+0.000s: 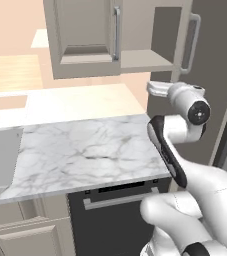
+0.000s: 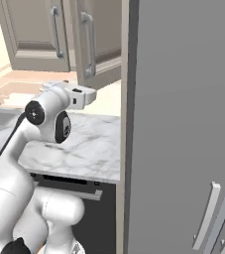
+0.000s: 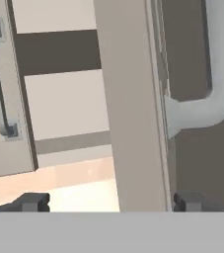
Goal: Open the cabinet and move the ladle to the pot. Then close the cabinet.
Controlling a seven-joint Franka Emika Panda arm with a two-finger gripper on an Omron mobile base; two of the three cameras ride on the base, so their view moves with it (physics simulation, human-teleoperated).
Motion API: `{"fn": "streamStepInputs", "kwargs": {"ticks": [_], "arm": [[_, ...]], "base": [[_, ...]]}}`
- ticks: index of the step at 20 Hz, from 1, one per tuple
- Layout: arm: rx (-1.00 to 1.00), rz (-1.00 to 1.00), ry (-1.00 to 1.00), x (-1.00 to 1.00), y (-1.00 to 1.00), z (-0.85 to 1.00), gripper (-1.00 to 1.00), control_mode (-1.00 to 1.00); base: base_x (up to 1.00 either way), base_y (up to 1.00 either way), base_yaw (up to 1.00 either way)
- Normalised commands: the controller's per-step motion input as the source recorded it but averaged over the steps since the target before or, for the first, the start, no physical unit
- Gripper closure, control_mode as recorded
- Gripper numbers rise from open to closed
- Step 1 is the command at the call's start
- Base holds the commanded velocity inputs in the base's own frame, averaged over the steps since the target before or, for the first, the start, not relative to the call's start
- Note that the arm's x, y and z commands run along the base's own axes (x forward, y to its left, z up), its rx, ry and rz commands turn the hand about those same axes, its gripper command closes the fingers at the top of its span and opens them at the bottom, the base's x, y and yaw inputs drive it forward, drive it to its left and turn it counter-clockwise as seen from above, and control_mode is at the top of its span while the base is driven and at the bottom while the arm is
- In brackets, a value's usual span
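The cabinet hangs on the wall above the marble counter, with open air between its underside and the stone. It has two doors: the left door sits shut, its one vertical bar handle at the centre, while the right door stands swung out toward the robot, edge-on in the left base view, with its own bar handle facing outward. Behind that open door a pale inner shelf shows, bare as far as can be seen. The gripper is raised near the lower corner of the open door, below the cabinet floor and above the counter's right end. In the hand view the jaws stand fully apart and hold nothing: one dark fingertip is on the near side of the door's thin edge, the other on the far side, so the edge runs between them, and contact cannot be told. The curved lower end of the open door's handle lies just beyond. To the right a tall dark grey unit crowds close to the arm, leaving little room on that side; the counter to the left is open.
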Motion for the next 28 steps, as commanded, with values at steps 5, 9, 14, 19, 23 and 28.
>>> {"fn": "streamStepInputs", "kwargs": {"ticks": [5,9,14,19,23,28], "arm": [[0.0,0.25,0.0,0.36,0.34,0.0,-1.0,-1.0],[-0.01,0.24,0.0,0.38,0.28,0.0,-1.0,-1.0],[-0.02,0.22,0.0,0.46,0.32,-0.03,-1.0,-1.0],[0.0,0.16,0.0,0.57,0.36,0.0,-1.0,-1.0],[0.0,0.08,-0.05,0.61,0.38,0.0,-1.0,-1.0],[0.0,0.01,-0.09,0.59,0.41,0.0,-1.0,-1.0]], "base": [[0.0,0.0,0.0],[0.0,0.0,0.0],[0.0,0.0,0.0],[0.0,0.0,0.0],[0.0,0.0,0.0],[0.0,0.0,0.0]]}}
